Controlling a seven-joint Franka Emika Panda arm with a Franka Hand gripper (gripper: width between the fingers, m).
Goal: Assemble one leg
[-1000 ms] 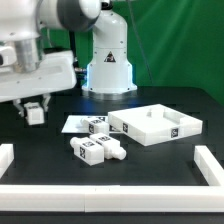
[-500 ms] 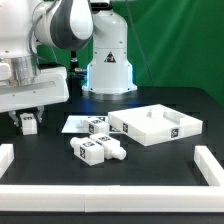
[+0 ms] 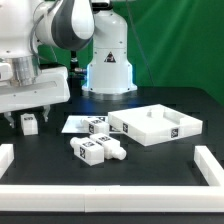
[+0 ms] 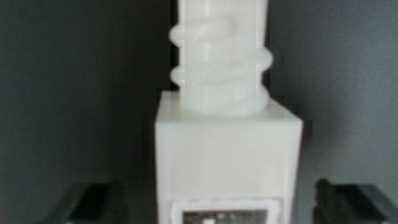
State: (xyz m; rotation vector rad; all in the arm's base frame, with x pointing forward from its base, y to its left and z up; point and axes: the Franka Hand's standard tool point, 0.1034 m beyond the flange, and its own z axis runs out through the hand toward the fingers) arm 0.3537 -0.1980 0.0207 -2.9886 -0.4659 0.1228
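A white leg [image 3: 29, 122] with a black-and-white tag sits low at the table on the exterior view's left, between my fingers. My gripper [image 3: 28, 116] is over it. In the wrist view the leg [image 4: 226, 150] fills the middle, its ridged round end pointing away from the camera. My gripper [image 4: 221, 205] is open there. The dark fingers [image 4: 89, 203] stand apart from the leg, with a gap on each side. Two more legs [image 3: 96, 150] lie side by side in front of the marker board. Another leg [image 3: 97, 125] lies beside the tabletop.
The large white square tabletop [image 3: 156, 125] lies on the exterior view's right. The marker board [image 3: 72, 124] lies flat near the middle. Low white walls [image 3: 110, 190] border the table's front and sides. The robot base [image 3: 108, 70] stands at the back.
My gripper has moved down and towards the exterior view's left with the leg, which came down to table level. In the last half second my fingers have been opening.
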